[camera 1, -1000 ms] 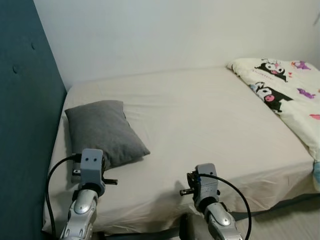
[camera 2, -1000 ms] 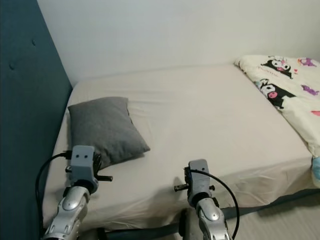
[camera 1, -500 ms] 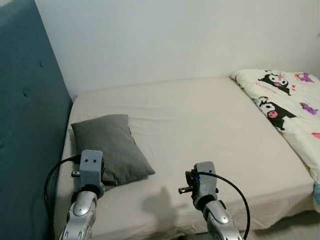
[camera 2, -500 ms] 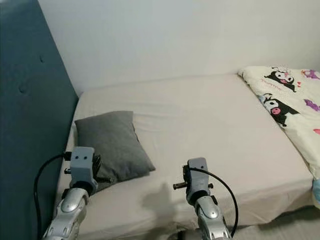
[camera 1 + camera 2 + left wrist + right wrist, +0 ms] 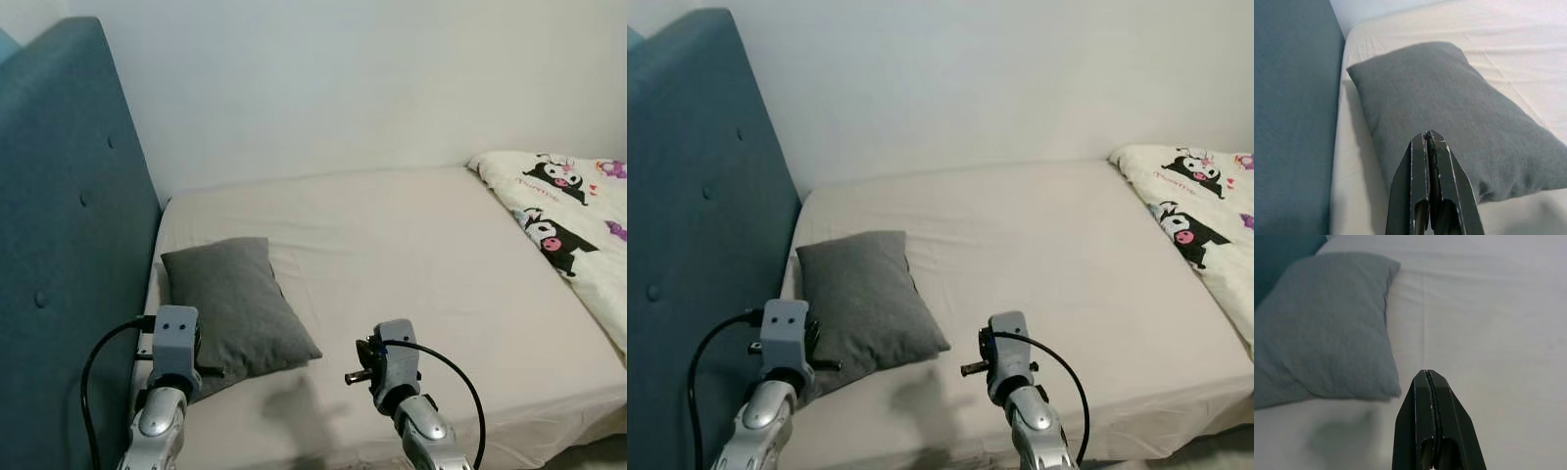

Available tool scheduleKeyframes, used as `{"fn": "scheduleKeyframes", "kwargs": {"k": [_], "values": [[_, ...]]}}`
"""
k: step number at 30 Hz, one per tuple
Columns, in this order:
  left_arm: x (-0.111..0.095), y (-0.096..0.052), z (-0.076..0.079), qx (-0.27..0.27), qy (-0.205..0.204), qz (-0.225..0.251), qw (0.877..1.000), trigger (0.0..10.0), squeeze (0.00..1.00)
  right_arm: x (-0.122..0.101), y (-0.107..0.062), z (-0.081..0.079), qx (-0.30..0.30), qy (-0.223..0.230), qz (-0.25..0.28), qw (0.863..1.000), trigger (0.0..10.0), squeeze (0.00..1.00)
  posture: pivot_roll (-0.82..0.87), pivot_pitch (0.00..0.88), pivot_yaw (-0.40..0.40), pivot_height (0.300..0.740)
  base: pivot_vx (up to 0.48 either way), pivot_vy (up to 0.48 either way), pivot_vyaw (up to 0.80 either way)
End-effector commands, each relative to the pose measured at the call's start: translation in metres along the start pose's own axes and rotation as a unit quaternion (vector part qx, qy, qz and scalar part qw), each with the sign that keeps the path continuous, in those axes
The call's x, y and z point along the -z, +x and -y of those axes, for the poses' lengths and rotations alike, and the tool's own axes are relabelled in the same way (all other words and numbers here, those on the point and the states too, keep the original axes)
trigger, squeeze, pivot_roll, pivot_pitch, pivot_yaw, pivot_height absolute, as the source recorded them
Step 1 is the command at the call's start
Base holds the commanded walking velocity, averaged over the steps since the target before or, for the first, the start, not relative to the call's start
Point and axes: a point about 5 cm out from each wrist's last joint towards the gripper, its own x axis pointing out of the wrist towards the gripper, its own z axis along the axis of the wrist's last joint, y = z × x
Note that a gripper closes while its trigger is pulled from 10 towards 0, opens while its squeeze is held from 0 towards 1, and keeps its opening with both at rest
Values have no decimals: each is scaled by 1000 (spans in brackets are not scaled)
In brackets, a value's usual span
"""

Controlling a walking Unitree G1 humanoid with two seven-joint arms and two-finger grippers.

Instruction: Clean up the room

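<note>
Both grippers point(image 5: 1428, 139) point(image 5: 1428, 379), fingers pressed together, hover before a grey pillow point(image 5: 235, 304), seemingly soft and light, best pinched at its near corner.

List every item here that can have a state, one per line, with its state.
Grey pillow: lying flat on the sheet beside the headboard, not gripped.
Cartoon-print quilt: bunched at the far right of the bed, not spread.
Bed sheet: bare, lightly creased.
Left gripper: shut, empty, poised over the pillow.
Right gripper: shut, empty, above the sheet.
</note>
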Motion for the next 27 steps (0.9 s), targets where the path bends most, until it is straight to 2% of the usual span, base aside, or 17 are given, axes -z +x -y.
{"fn": "scheduleKeyframes", "kwargs": {"k": [1, 6, 11, 14, 16, 21, 23, 27], "values": [[2, -3, 3, 3, -4, -6, 1000, 10000, 0, 6, -3, -1, 0, 2, -8, 1000, 10000, 0, -25, 88, -49, 689, 0, 0, 0], [17, -9, 1, -2, -25, -54, 998, 10000, 0, 6, -3, -3, -4, 2, -6, 1000, 10000, 0, -24, 92, -52, 714, 0, 0, 0], [23, -15, 6, 26, -11, -55, 998, 10000, 0, 7, -3, -4, -8, 2, -6, 1000, 10000, 0, -22, 89, -52, 739, 0, 0, 0], [34, -18, 5, 22, -28, -80, 996, 10000, 0, 10, -3, -6, -11, 1, -11, 1000, 10000, 0, -21, 87, -52, 740, 0, 0, 0], [46, -23, 1, 23, -3, -96, 995, 10000, 0, 19, -4, -8, -13, 6, -38, 999, 10000, 0, -21, 81, -52, 740, 0, 0, 0], [59, -27, -3, 16, 5, -122, 992, 10000, 0, 32, -8, -9, -6, 2, -73, 997, 10000, 0, -19, 76, -53, 740, 0, 0, 0], [75, -33, -9, 8, 12, -149, 989, 10000, 0, 50, -16, -2, 17, 1, -116, 993, 10000, 0, -21, 60, -56, 740, 0, 0, 0], [79, -35, -9, 9, 20, -154, 988, 10000, 0, 57, -21, 1, 25, 6, -128, 991, 10000, 0, -24, 54, -58, 740, 0, 0, 0]]}}
